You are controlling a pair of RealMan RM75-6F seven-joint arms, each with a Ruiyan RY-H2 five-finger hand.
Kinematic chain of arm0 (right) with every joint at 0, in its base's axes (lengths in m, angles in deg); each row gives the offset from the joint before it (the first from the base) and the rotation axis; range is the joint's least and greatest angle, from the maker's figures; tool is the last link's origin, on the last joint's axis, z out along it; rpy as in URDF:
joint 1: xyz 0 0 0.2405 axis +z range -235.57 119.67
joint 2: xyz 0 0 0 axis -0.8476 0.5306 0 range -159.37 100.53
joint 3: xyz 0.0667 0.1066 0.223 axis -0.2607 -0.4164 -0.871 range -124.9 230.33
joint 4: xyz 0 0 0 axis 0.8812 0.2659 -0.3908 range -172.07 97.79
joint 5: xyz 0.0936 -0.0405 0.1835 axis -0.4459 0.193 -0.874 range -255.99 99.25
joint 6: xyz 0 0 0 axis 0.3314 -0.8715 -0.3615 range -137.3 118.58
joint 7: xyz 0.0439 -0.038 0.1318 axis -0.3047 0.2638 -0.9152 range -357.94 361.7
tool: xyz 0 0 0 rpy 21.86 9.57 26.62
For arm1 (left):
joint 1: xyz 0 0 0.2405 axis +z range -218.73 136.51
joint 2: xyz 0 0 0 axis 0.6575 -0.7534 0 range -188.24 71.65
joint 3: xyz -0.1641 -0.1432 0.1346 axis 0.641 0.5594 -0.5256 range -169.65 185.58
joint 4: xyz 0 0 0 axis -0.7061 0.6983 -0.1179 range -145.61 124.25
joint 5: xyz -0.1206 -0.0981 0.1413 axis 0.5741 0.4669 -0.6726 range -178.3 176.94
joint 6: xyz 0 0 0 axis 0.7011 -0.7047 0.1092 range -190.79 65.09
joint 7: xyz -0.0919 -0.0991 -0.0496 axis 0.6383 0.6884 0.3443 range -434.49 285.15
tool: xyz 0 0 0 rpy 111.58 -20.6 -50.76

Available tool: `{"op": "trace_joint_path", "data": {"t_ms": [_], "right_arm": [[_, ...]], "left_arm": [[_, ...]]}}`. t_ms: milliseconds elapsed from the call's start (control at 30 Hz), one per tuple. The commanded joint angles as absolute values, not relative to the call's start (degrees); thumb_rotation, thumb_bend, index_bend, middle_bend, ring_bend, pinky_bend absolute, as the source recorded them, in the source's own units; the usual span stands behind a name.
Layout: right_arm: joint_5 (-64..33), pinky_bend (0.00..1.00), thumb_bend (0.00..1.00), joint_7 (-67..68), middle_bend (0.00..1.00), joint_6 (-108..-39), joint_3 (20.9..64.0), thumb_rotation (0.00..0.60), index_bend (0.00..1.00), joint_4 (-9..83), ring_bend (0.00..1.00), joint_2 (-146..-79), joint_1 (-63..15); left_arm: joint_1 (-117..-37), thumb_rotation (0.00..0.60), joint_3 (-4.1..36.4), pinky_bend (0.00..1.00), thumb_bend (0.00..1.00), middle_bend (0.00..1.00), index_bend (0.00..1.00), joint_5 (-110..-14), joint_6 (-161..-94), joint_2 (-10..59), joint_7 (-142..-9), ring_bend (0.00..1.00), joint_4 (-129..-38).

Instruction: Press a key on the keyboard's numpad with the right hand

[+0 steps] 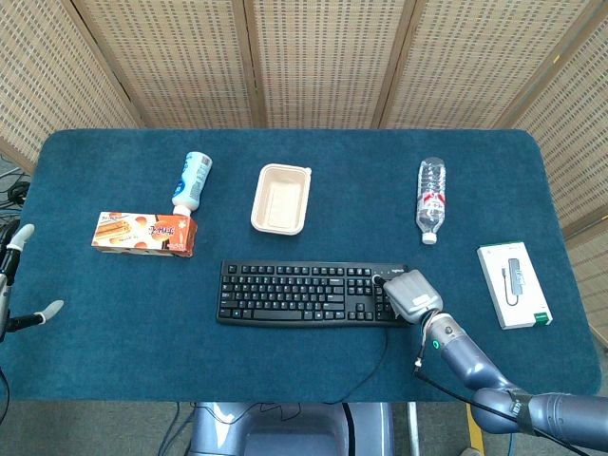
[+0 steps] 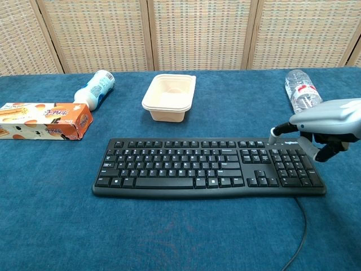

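My right robot hand (image 2: 330,125) is over the numpad at the right end of the keyboard (image 1: 314,294), one finger (image 2: 274,133) stretched out with its tip at the numpad's top edge and the others curled in, holding nothing. The keyboard lies at the front middle of the blue tabletop (image 1: 114,323). My left robot hand (image 1: 13,280) is at the left edge, fingers apart and empty.
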State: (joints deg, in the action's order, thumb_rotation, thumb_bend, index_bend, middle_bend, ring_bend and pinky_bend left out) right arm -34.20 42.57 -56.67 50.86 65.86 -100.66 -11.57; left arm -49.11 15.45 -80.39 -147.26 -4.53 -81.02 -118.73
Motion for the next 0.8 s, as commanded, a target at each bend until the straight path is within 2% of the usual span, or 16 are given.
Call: {"op": "trace_joint_path", "data": {"t_ms": [33,800], "right_arm": [[-34.95,1.00,1.00,43.02,0.83,-57.34,51.66,0.600,0.17,66.13,1.00,-100.18,-11.31],[-38.60,1.00,1.00,44.20,0.83,-59.48,55.29,0.600,0.19,63.80,1.00,-101.44,-9.66]], "left_arm": [[-49.12,0.600,15.39,0.00,0.00,0.00,0.00,-80.42,-147.23,-4.52,-81.09,0.00,-118.73],[-49.25,0.600,15.19,0.00,0.00,0.00,0.00,-80.28,-147.30,-4.22,-81.97,0.00,-119.18]]}}
